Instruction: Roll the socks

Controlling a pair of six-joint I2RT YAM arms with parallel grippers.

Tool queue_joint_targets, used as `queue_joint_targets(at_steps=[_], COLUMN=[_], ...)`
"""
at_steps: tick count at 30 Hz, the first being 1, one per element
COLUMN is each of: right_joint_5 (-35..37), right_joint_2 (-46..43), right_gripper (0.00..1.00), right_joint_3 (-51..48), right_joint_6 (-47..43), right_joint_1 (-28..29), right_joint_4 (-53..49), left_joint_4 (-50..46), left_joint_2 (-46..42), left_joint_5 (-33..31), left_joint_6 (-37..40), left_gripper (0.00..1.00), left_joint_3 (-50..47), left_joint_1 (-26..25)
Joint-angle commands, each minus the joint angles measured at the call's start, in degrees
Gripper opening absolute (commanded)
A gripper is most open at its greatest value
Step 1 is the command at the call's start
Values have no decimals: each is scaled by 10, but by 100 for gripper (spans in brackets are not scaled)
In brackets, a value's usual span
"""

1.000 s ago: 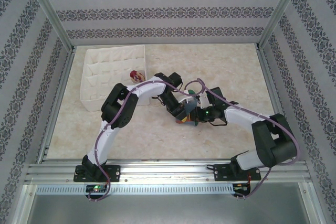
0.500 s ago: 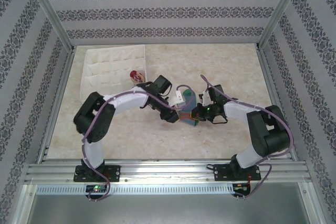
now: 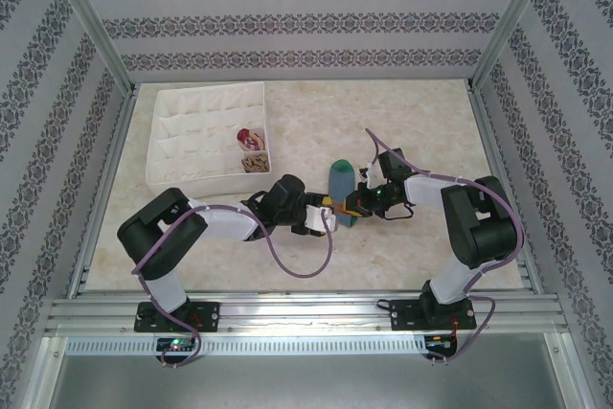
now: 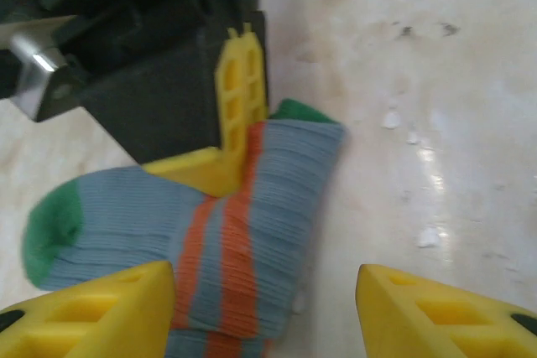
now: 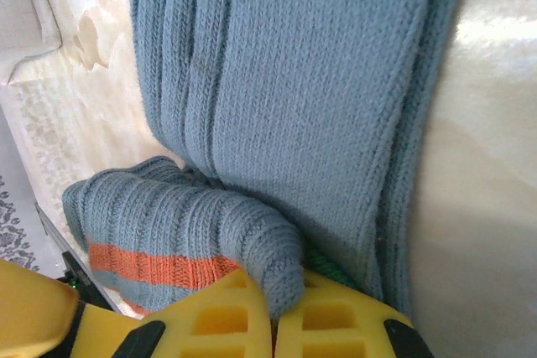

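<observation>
As the left claw opens wide beside the blue sock, the right claw keeps its half-made roll pinched.

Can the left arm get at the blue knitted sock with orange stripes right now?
Likely yes: the left gripper is open just before the blue knitted sock with orange stripes, with nothing between them. The right gripper pinches only its far side.
</observation>
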Motion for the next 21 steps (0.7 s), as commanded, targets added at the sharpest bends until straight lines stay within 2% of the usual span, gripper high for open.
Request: queue_joint_targets(at_steps=[1,7,9,12,15,17,19,21], right_joint_5=[78,68,66,62,57,52,50,50], right_joint_2=[40,44,45,45,42,37,27,8], right_gripper=[0,0,0,0,2,8,24,39], right_joint_3=[-25,-13,-9,-4,-3,-2,-2,-3], right_joint_6=[-17,-21,-23,-25,-25,-28,-30,-33], right_joint_1=[1,2,3,4,5,7,9,9], right_joint_4=[-91,-105,-111,-115,-118,-119,-119,-120], left_joint_4=[9,-65,-83,-140,-173,-204,-250,-309], left_joint_2=[22,49,55,60,66,69,71,73], left_joint_5=[-25,-18,-12,-3,1,10,27,60], left_joint_6=[39,53,54,57,56,54,45,32], left_gripper=[59,53,48,32,26,15,6,1], left_joint_3=[27,57,64,85,96,108,129,158], left_joint_1=[-10,-10,-10,-10,-10,-10,-10,-7])
